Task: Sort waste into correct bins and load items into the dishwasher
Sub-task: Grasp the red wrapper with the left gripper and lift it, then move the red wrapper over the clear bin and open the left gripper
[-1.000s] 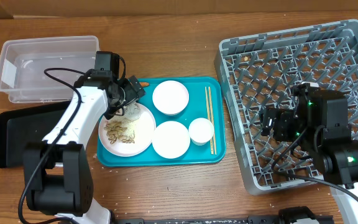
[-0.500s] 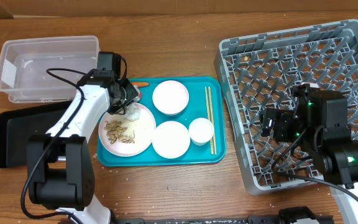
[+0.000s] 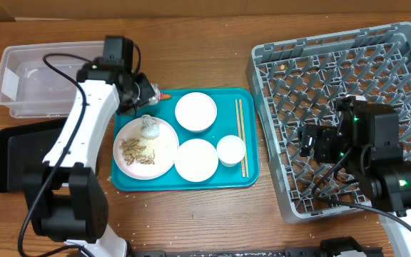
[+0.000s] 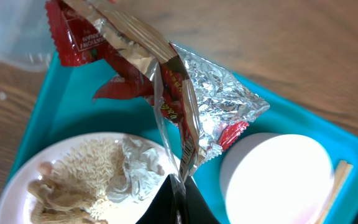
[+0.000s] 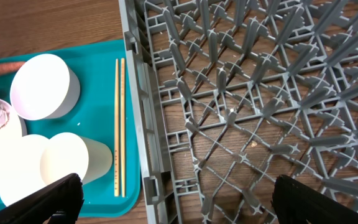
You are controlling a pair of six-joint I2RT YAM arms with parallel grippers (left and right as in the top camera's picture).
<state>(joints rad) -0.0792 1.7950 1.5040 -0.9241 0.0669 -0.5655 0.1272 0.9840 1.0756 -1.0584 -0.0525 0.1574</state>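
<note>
My left gripper (image 4: pixel 178 200) is shut on the red shiny wrapper (image 4: pixel 166 81), which hangs unfolded with its silver inside showing, above the teal tray's back left corner. In the overhead view this gripper (image 3: pixel 147 94) hovers just behind the white plate (image 3: pixel 164 146) and hides most of the wrapper. A crumpled foil ball (image 3: pixel 149 126) and beige food scraps with rice (image 3: pixel 138 150) lie on the plate. My right gripper (image 5: pixel 182 202) stands open over the grey dish rack (image 5: pixel 260 93), with nothing between its fingers.
The teal tray (image 3: pixel 248 178) also carries two white bowls (image 3: pixel 195 112) (image 3: pixel 196 159), a small cup (image 3: pixel 230 150) and chopsticks (image 3: pixel 241 135). A clear tub (image 3: pixel 48 71) stands at the back left, with a black tray (image 3: pixel 16 153) in front of it.
My left gripper closed on the red wrapper at the plate and lifted it back and to the left. The right arm has not moved.
</note>
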